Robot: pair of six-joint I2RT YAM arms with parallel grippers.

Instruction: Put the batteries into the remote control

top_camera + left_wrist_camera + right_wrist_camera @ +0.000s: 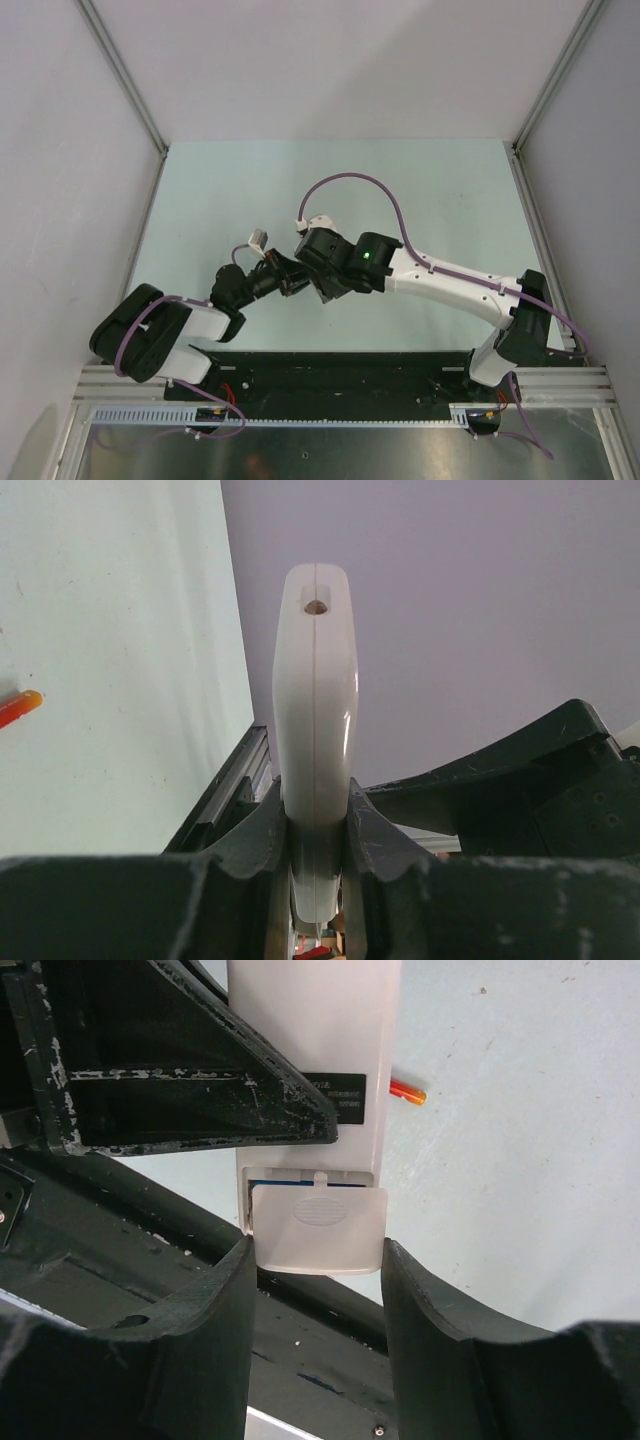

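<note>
My left gripper (318, 815) is shut on the remote control (316, 700), seen edge-on as a white slab standing up out of the fingers. In the right wrist view the remote control (310, 1030) shows its plain white back with a black label, and the left gripper's dark finger (200, 1090) lies across it. A small white cover piece (318, 1222) sits at the open battery compartment, a blue sliver (300, 1183) showing behind it. My right gripper (318, 1252) is shut on that cover by its side edges. One orange-red battery (408, 1091) lies on the table; the same battery (18, 707) shows in the left wrist view.
Both arms meet above the middle of the pale green table (420, 200), hiding the remote from above. Aluminium rails (130, 80) and grey walls border the table. A black base plate (340, 365) runs along the near edge.
</note>
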